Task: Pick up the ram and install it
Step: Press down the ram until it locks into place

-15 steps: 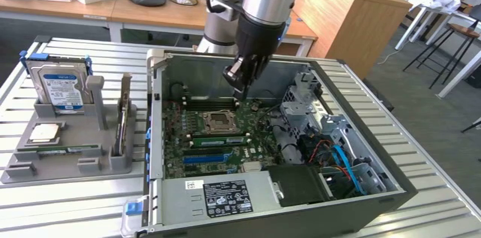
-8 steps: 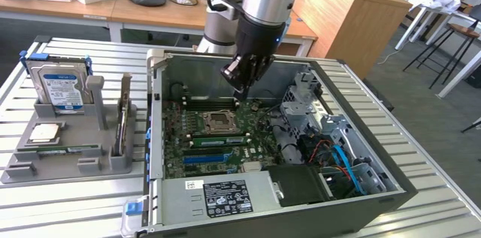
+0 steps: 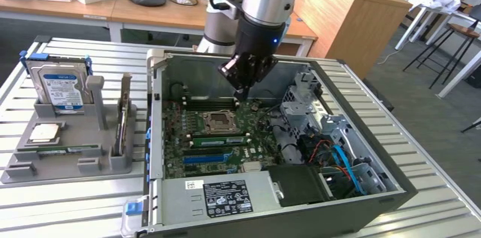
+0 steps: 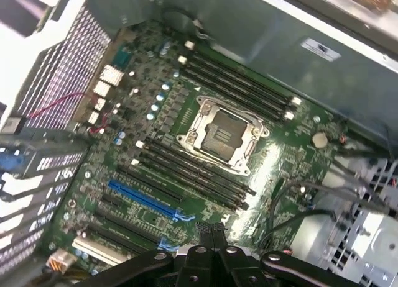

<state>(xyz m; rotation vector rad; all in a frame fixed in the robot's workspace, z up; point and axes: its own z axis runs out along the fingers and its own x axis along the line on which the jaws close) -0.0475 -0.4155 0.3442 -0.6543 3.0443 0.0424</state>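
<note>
The ram (image 3: 58, 148) is a thin green stick lying flat in a slot of the grey holder (image 3: 45, 165), on the exterior view's left. My gripper (image 3: 240, 93) hangs inside the open computer case (image 3: 375, 193), well away from the ram. It is high above the motherboard (image 3: 218, 137), near the memory slots behind the CPU socket (image 3: 216, 121). Its fingers are shut together and I see nothing between them. In the wrist view the shut gripper (image 4: 212, 230) hovers over the board, with the socket (image 4: 221, 133) and two banks of dark memory slots (image 4: 186, 169) beyond it.
The holder also carries a hard drive (image 3: 64, 89) standing upright, a tall expansion card (image 3: 123, 114) and a small square chip (image 3: 45, 132). Inside the case are the power supply (image 3: 225, 196), drive cages (image 3: 316, 114) and cables. Desks and a wooden cabinet (image 3: 346, 18) stand behind.
</note>
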